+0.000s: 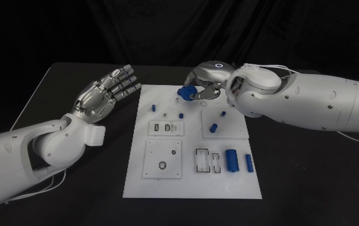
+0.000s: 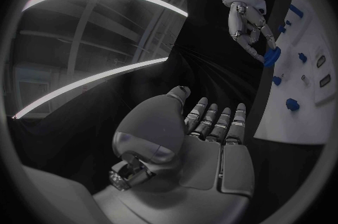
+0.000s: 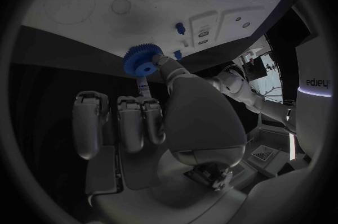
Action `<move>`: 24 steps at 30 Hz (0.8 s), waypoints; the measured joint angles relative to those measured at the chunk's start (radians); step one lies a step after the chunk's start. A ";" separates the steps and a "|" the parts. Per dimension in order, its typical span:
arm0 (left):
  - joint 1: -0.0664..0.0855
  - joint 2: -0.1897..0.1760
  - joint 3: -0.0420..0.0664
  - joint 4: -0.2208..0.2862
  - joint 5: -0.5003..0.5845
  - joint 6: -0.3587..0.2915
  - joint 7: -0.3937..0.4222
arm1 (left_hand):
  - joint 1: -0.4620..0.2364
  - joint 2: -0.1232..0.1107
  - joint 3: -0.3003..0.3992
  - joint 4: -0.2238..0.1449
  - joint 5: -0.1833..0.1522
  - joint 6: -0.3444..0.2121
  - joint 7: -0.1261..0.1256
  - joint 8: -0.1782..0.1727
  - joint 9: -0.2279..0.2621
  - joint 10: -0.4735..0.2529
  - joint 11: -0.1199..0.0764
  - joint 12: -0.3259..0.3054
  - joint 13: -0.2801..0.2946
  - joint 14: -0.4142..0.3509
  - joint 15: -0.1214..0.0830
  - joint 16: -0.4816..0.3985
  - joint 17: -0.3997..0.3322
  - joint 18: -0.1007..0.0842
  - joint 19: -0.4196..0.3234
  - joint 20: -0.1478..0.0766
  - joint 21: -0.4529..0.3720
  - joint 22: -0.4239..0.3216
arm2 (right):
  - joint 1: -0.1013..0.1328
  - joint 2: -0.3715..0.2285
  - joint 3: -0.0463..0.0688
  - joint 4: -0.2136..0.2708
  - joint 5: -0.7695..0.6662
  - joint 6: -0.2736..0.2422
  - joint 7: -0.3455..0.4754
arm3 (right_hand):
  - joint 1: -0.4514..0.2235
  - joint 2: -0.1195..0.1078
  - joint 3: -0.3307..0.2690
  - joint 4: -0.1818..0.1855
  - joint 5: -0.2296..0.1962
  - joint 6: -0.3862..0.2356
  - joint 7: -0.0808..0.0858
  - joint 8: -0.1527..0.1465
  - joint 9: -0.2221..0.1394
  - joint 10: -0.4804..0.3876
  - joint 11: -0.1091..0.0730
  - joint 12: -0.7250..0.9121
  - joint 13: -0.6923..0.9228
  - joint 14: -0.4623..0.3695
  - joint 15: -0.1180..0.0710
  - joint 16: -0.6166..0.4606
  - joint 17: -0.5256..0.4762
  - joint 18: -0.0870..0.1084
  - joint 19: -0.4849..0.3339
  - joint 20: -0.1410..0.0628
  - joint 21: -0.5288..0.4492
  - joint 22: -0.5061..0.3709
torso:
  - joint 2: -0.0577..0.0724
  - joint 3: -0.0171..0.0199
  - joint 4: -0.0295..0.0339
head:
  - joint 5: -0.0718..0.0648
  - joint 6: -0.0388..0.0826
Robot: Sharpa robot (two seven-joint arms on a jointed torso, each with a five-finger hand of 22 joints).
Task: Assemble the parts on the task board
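Blue gear (image 1: 185, 92) sits pinched in the right hand (image 1: 203, 87), poised over the task board's (image 1: 193, 184) far edge, seemingly for seating it there. The left hand (image 1: 105, 93) hovers beside the board above the bench, fingers spread, holding nothing.

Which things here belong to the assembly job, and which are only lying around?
For the job:
- task board
- blue gear, held by the right hand
- two blue cylinders lying on the board
- small blue pegs on the board

Only around:
- black table
- left hand, open, holding nothing, beside the board
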 measured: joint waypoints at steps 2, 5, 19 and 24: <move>0.000 0.001 0.000 -0.001 0.000 0.000 0.000 | 0.000 0.000 0.000 0.000 0.000 0.000 0.000 0.000 0.000 0.000 0.000 0.000 0.000 0.000 0.000 0.000 0.000 0.000 0.000 0.000 0.000 0.000 | -0.003 0.018 0.000 -0.012 0.000 0.002 0.005 | 0.000 0.000 0.000 0.000 0.000 0.000 0.000 0.000 0.000 0.000 0.000 0.000 0.000 0.000 0.000 0.000 0.000 0.000 0.000 0.000 0.000 0.000 | 0.000 -0.0001 0.0010 | -0.002 0.000; 0.000 0.003 0.000 -0.002 0.000 0.000 0.000 | 0.000 0.000 0.000 0.000 0.000 0.000 0.000 0.000 0.000 0.000 0.000 0.000 0.000 0.000 0.000 0.000 0.000 0.000 0.000 0.000 0.000 0.000 | -0.006 0.039 0.000 -0.025 0.000 0.006 0.010 | 0.000 0.000 0.000 0.000 -0.007 0.000 0.000 0.000 0.000 0.000 0.000 0.000 0.000 0.000 0.000 0.000 0.000 0.000 0.000 0.000 0.000 0.000 | 0.001 -0.0001 0.0020 | -0.005 0.000; 0.000 0.009 0.000 -0.009 0.000 0.000 0.000 | 0.000 0.000 0.003 -0.003 0.000 0.000 0.000 0.000 0.000 0.000 0.000 0.000 0.000 0.000 0.000 0.000 0.000 0.000 0.000 0.000 0.000 0.000 | -0.028 0.119 0.000 -0.086 -0.001 0.037 0.021 | 0.000 0.000 0.003 0.003 -0.027 -0.005 -0.005 0.009 0.000 0.000 0.000 0.000 0.000 0.000 0.000 0.000 0.000 0.000 0.000 0.000 0.000 0.000 | 0.001 0.0003 0.0011 | -0.012 -0.006; 0.000 0.011 0.000 -0.010 0.000 0.000 0.000 | 0.000 0.000 0.003 -0.003 0.000 0.000 0.000 0.000 0.000 0.000 0.000 0.000 0.000 0.000 0.000 -0.001 0.000 0.000 0.000 0.000 0.000 0.001 | -0.032 0.140 0.000 -0.106 -0.003 0.049 0.018 | 0.000 -0.001 0.003 0.003 -0.027 -0.009 -0.009 0.010 0.000 0.000 0.000 0.000 0.000 0.000 0.000 0.000 0.000 0.000 0.000 0.000 -0.008 0.000 | 0.001 0.0006 0.0011 | -0.013 -0.008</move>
